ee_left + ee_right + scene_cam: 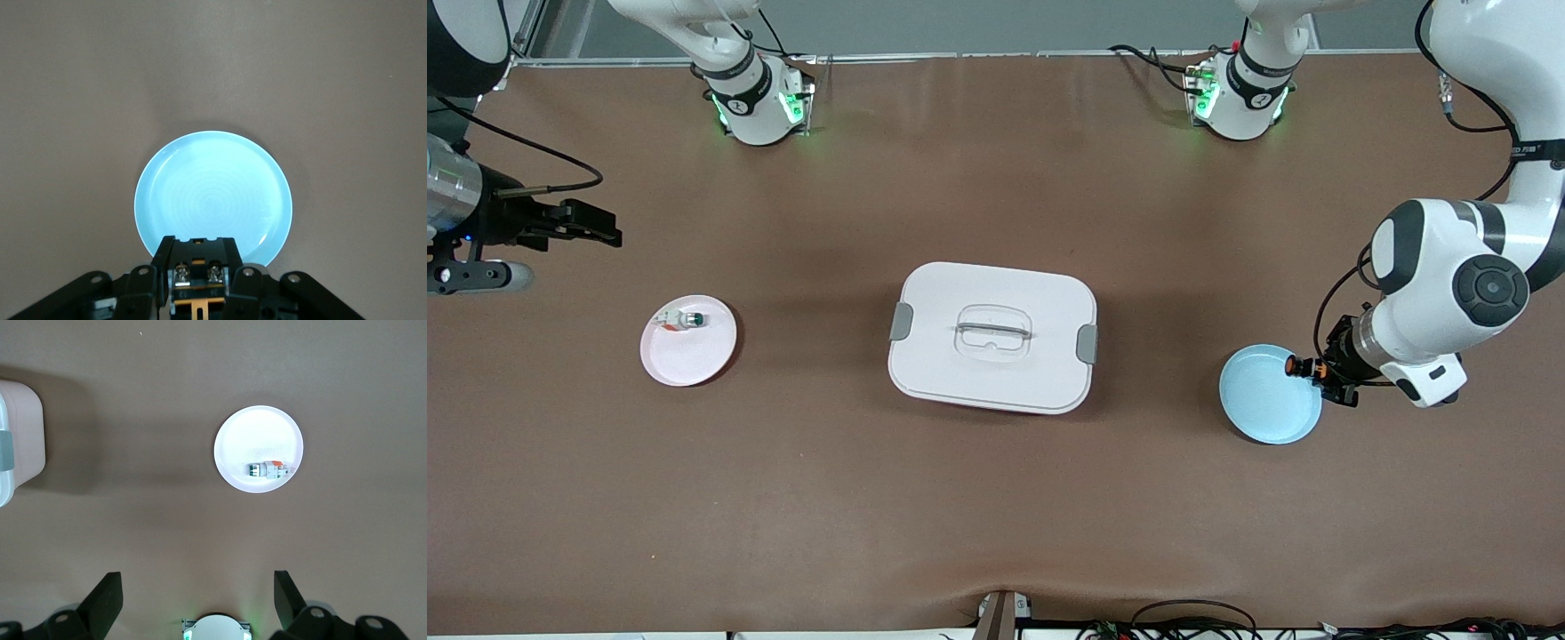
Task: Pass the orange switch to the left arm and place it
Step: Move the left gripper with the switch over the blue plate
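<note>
My left gripper (1319, 372) is clamped on the orange switch (1296, 366), holding it in the air over the edge of the blue plate (1263, 404) at the left arm's end of the table. My right gripper (596, 224) waits with fingers wide, holding nothing, above the table near the pink plate (694, 356), which carries a small white part (683, 320). The box (992, 336) sits mid-table between the two plates.

I am bending my left arm (1449, 267) low over the table; my left gripper (1319, 371) is squeezing tight on the orange switch (1296, 365); my right arm is waiting up high; my right gripper (596, 224) is holding its fingers (107, 600) wide apart.
</note>
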You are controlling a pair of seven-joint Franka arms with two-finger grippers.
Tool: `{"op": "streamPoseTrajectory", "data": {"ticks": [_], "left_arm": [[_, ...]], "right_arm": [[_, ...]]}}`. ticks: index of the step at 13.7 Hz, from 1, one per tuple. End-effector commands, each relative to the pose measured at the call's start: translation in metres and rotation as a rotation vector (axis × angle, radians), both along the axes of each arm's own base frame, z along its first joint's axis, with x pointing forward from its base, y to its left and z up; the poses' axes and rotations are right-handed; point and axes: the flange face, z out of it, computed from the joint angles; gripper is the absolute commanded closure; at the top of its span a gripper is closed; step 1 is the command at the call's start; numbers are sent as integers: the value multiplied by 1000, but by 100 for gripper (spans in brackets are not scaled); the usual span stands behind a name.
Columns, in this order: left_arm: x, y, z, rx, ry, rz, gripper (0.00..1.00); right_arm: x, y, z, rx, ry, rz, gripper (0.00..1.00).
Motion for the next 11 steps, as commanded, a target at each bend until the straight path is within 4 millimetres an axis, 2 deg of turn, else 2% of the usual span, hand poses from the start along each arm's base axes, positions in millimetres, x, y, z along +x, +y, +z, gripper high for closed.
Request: {"op": "streamPoseTrajectory", "data": {"ticks": [1,3,8,11], "left_arm": [[4,1,-11,11,-16,20,100],[6,1,-18,5,-24,39,100],[11,4,-34,-7,-27,56,100],[13,5,-43,-14,-35,58,100]], "right_arm": [[-3,-7,0,-6,4,4,0],[-2,-23,-1,3,-2,-24,0],[-6,-25,0,16,-65,57,0],[-8,-24,8,14,-105,59,0]]}}
